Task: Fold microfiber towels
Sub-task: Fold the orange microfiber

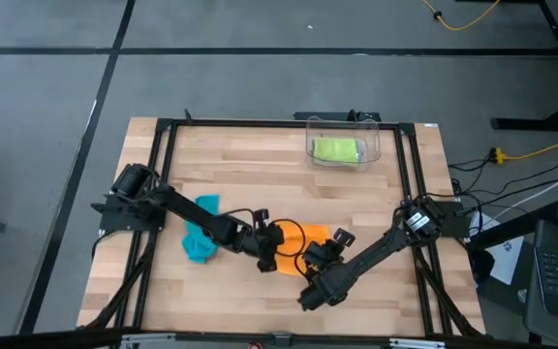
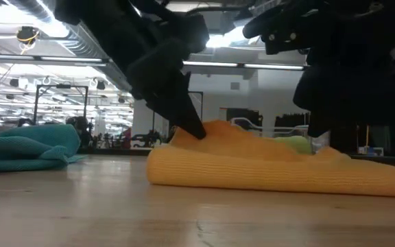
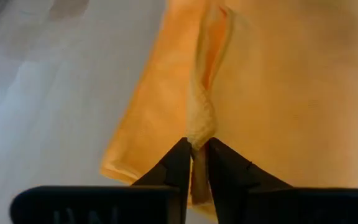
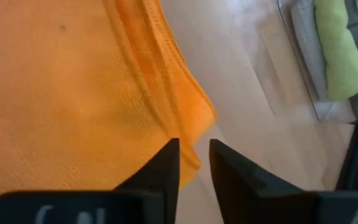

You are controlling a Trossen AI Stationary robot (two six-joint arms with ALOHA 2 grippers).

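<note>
The orange towel [image 1: 294, 247] lies folded on the worktop [image 1: 240, 174] at lower centre of the high view. The left hand [image 3: 192, 163] pinches a raised ridge of it between nearly closed fingers. The right hand [image 4: 194, 163] sits at the towel's edge, fingers slightly apart, gripping nothing. The teal towel [image 1: 200, 233] lies crumpled to the left, and the lime green towel [image 1: 337, 150] rests in the clear bin [image 1: 376, 141] at upper centre.
</note>
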